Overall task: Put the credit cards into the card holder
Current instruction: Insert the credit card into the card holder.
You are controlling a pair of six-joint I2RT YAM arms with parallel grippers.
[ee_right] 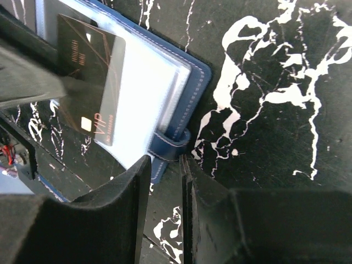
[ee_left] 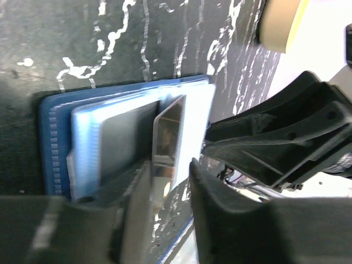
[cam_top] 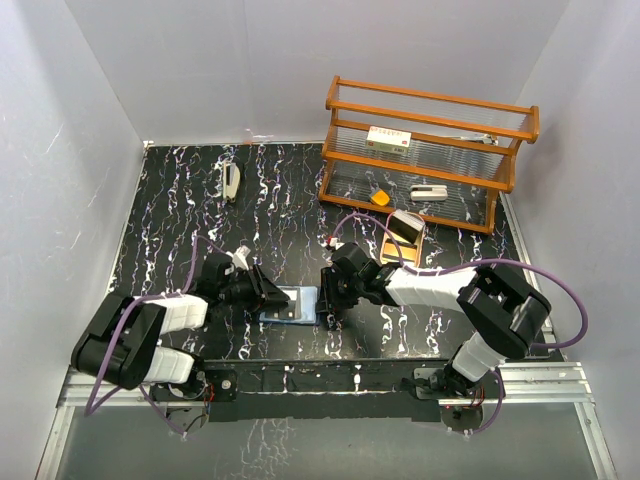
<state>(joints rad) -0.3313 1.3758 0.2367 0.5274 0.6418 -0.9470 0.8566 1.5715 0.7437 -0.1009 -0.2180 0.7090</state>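
The card holder (cam_top: 292, 305) lies open on the black marble table between my two grippers, navy outside (ee_left: 55, 143) and pale blue inside (ee_right: 143, 82). A dark credit card (ee_right: 91, 82) marked VIP lies slanted on the pale sleeves, one end past the holder's edge. In the left wrist view the card's glossy end (ee_left: 168, 135) rests against one finger of my left gripper (ee_left: 169, 168), whose jaws stand slightly apart with a gap to the other finger. My right gripper (ee_right: 165, 159) is partly open, with the holder's snap tab (ee_right: 168, 147) at its fingertips.
A wooden rack with glass shelves (cam_top: 430, 150) stands at the back right, holding small items. A gold tray (cam_top: 400, 240) with a pale card on it sits just in front of the rack. A small white object (cam_top: 231, 182) lies at the back left. White walls enclose the table.
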